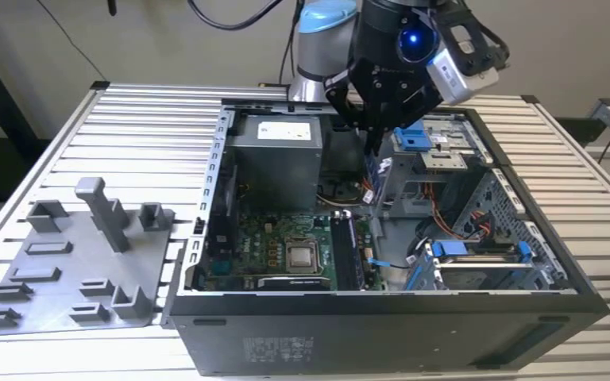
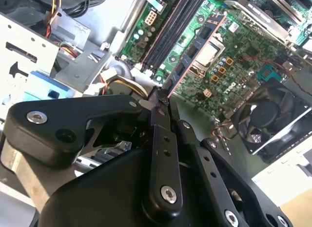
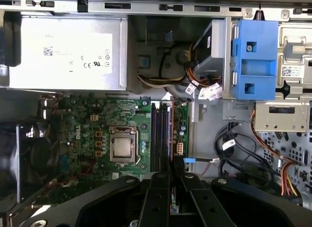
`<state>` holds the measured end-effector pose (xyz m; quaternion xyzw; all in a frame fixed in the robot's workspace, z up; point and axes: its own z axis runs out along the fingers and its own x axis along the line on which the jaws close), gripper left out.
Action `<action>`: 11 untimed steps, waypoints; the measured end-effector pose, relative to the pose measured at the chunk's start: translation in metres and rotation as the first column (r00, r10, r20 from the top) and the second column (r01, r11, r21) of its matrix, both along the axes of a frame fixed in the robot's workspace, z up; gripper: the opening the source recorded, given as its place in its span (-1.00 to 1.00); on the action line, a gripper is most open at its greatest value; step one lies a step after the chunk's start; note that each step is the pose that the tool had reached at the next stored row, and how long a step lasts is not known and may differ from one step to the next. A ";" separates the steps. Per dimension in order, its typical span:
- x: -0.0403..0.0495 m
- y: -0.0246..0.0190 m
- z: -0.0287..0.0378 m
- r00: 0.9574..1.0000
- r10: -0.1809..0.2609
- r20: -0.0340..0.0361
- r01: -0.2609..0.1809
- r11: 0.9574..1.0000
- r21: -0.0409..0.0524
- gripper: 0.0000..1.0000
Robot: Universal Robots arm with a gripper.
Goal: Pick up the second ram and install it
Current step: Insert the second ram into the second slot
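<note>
Dark and thin, the second ram (image 2: pixel 195 53) shows a row of black chips on its flat face and a reddish edge in the second wrist view. The pincer (image 2: pixel 162 97) pinches one end of it. In the exterior view's upper middle the stick hangs upright over the open computer case (image 1: pixel 390 337), above the green motherboard (image 1: pixel 273 246). A grey fixture plate (image 1: pixel 67 278) lies at the frame's left on the slatted worktop (image 1: pixel 136 111).
</note>
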<state>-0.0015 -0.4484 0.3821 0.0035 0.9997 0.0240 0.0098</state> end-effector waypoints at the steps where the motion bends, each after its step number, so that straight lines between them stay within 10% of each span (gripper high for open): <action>1: 0.0000 0.0000 -0.0004 1.000 0.000 0.000 0.000 1.000 0.000 -0.73; 11: 0.0000 0.0000 -0.0073 1.000 0.000 0.000 0.000 1.000 0.000 -0.73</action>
